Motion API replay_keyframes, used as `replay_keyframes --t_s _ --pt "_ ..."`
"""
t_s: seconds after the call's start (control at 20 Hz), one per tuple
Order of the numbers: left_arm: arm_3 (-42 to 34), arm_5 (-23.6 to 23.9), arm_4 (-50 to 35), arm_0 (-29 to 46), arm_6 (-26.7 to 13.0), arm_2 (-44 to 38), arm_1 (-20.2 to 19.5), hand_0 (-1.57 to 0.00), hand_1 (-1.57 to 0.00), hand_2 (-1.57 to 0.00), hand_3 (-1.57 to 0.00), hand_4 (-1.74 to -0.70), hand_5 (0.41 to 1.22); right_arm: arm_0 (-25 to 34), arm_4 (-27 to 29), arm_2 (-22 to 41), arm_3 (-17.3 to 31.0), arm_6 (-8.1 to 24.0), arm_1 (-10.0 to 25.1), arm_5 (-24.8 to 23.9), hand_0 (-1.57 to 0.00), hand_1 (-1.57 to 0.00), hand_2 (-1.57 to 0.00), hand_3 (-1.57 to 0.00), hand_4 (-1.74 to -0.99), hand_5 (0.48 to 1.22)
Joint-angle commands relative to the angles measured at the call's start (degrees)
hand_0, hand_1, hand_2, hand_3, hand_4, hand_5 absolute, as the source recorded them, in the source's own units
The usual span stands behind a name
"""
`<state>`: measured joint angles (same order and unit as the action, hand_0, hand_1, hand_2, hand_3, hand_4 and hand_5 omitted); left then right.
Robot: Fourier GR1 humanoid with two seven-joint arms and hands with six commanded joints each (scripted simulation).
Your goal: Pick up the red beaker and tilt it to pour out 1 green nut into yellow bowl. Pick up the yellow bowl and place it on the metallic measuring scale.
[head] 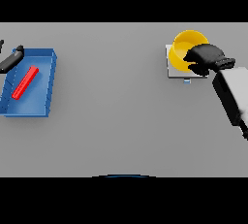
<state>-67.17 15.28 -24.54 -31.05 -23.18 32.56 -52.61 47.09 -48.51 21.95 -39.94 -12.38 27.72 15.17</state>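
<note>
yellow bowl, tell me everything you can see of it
The yellow bowl is a round, plain bright yellow bowl with a smooth rim, standing upright with its opening up. It sits on the metallic measuring scale at the table's far right, overhanging the plate's far edge. The right robot hand covers its right side, dark fingers curled over the rim. No contents can be made out inside it.

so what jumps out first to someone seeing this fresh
The bright yellow bowl at the far right, sitting on the flat metallic measuring scale with the dark right hand over its rim. Then the blue tray at the far left, a long red piece inside, the left hand at its corner.
</note>
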Motion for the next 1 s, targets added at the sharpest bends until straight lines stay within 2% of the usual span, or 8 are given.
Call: replay_keyframes --t_s 0.0,0.1,0.15,0.2,0.3,0.5,0.7,0.95 --pt "0.64 -0.35 0.24 -0.66 -0.22 0.14 0.25 0.00 0.00 0.00 0.00 -0.73 0.712 0.04 -0.01 0.03 0.09 -0.63 -0.01 0.05 -1.42 -1.57 -1.36 -1.49 -1.741 1.221" --pt "1.31 -1.05 0.03 -0.68 0.19 0.05 0.40 0.00 0.00 0.00 0.00 -0.73 0.715 0.69 -0.22 -0.13 1.35 -0.26 -0.41 0.61 -1.40 -1.57 -1.39 -1.36 -1.741 1.221" --pt "1.51 -1.35 -0.35 -0.60 0.56 -0.25 0.42 0.00 0.00 0.00 0.00 -0.73 0.717 0.02 0.27 -0.62 0.93 -0.98 0.12 0.85 -1.33 -1.46 -1.42 -1.20 -1.741 1.221" --pt "1.02 -1.31 -0.47 -0.45 0.55 -0.27 0.27 0.00 0.00 0.00 0.00 -0.73 0.720 0.67 0.36 -1.08 1.95 -1.42 0.19 1.02 -1.13 -1.32 -1.33 -1.06 -1.701 1.221" --pt "1.61 -0.99 -0.05 -0.94 0.60 0.12 1.22 0.00 0.00 0.00 0.00 -0.73 0.728 1.16 0.73 -1.60 3.08 -0.94 -0.10 1.50 -0.72 -0.98 -1.04 -0.83 -1.619 1.072" --pt "2.18 -0.63 0.27 -1.10 0.64 0.11 1.40 0.00 0.00 0.00 0.00 -0.73 0.712 1.57 -0.06 -0.90 3.91 -1.36 0.31 2.05 -0.29 -0.48 -0.60 -0.57 -1.517 0.902" --pt "1.71 -0.58 -0.07 -0.42 0.80 0.03 1.26 0.00 0.00 0.00 0.00 -0.72 0.700 1.50 -0.84 0.20 3.72 -2.27 0.13 2.32 -0.12 -0.19 -0.31 -0.41 -1.456 0.827" --pt "2.72 -1.20 0.15 -1.82 0.24 -0.09 1.32 0.00 0.00 0.00 0.00 -0.72 0.693 1.62 -0.74 0.01 4.15 -0.58 0.74 4.12 -0.04 -0.06 -0.10 -0.27 -1.410 0.759"
